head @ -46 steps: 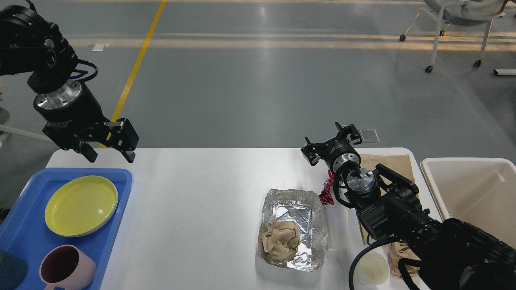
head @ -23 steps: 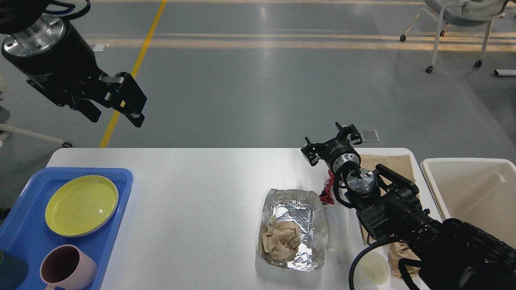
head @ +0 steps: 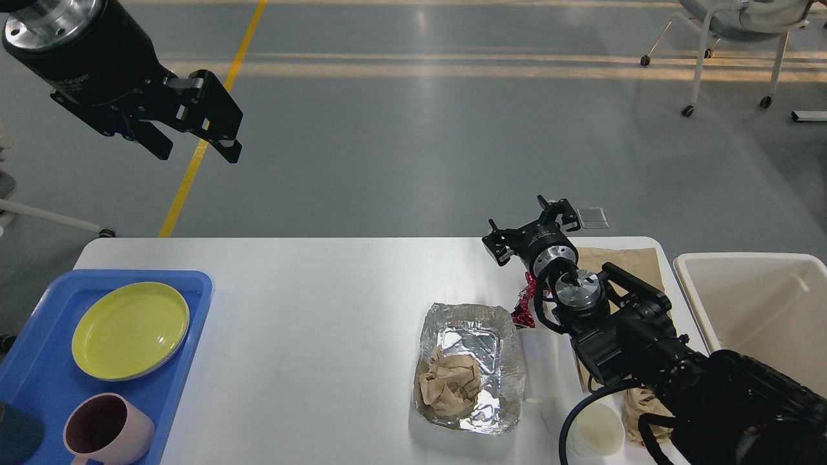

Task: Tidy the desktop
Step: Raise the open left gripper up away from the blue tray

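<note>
While the left arm hangs high over the floor beyond the desk (head: 310,303), its gripper (head: 197,145) points down-right, fingers apart and empty. Right arm reaches across the desk's right side — its gripper (head: 530,232) at the far edge, fingers apart, beyond a foil tray (head: 497,323).

White desktop (head: 310,310) carries blue tray (head: 194,284) at left, foil pan (head: 497,361), brown paper (head: 630,261) at right
</note>
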